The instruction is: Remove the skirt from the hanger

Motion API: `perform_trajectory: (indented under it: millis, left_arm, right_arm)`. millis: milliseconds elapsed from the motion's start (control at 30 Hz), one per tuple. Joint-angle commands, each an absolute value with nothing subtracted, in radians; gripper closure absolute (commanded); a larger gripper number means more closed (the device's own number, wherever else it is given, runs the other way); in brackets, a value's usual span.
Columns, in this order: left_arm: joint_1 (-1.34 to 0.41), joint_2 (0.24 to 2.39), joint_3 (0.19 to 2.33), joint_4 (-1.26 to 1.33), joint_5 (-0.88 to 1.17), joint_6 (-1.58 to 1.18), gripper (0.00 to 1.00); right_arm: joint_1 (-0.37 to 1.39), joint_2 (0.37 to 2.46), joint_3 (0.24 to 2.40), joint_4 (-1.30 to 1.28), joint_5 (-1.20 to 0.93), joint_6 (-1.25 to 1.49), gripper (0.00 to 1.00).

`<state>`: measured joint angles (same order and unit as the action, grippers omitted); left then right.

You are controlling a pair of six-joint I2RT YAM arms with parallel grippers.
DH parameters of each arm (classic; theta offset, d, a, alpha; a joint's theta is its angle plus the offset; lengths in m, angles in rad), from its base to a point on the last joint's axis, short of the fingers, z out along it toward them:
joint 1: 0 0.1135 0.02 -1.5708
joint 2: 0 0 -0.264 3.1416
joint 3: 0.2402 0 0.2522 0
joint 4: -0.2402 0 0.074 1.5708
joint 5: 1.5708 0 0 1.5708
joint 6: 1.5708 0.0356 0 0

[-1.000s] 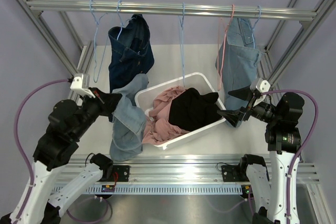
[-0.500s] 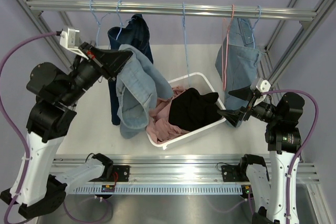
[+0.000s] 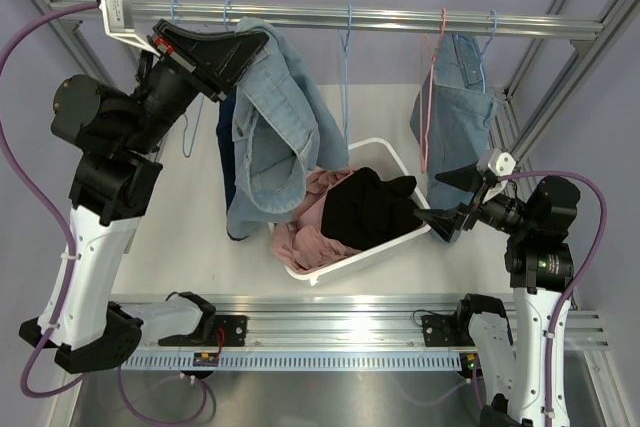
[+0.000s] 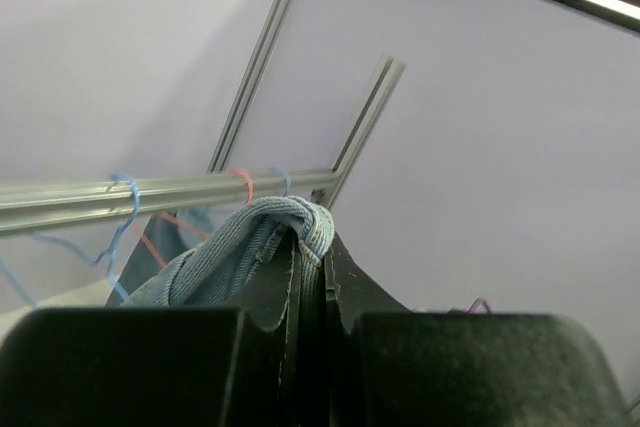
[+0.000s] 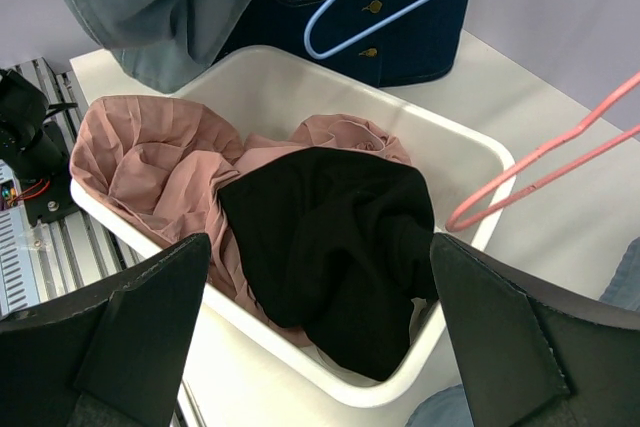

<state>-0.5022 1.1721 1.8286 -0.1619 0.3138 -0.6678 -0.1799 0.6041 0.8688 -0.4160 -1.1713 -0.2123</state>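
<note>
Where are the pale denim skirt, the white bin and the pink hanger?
pale denim skirt [image 3: 280, 117], top view, middle of the hanging cloth.
white bin [image 5: 300, 97], right wrist view, bare inner wall.
pink hanger [image 5: 545, 150], right wrist view, upper wire.
</note>
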Motion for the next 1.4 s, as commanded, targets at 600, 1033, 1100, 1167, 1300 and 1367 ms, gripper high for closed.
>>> perform_trajectory:
  millis: [600,1033,1100,1167,1300,1367]
  left_arm:
    - [-0.508,1.05,1.562,0.084,0.334,-0.815,1.0]
    - [-0.508,0.687,1.054,-0.147,0.334,-0.706,1.0]
    - [-0.508,0.702,0.975,-0.146,0.366,-0.712,1.0]
    - [-0.508,0.724,0.925,-0.137,0.44,-0.704,1.0]
    - [-0.508,0.745,0.835,-0.104,0.56,-0.672,1.0]
    - [-0.509,0.752,0.808,-0.107,0.587,-0.652,1.0]
  right_arm:
    - [-0.19,0.6,0.881,-0.42,-1.175,-0.216,0.01]
    - [-0.19,0.617,0.884,-0.426,-1.18,-0.222,0.01]
    - [-0.19,0.617,0.882,-0.426,-1.178,-0.222,0.01]
    - [-0.19,0.618,0.882,-0.426,-1.177,-0.222,0.0]
    - [-0.19,0.621,0.881,-0.426,-1.177,-0.221,0.01]
    - [-0.19,0.621,0.879,-0.425,-1.18,-0.221,0.01]
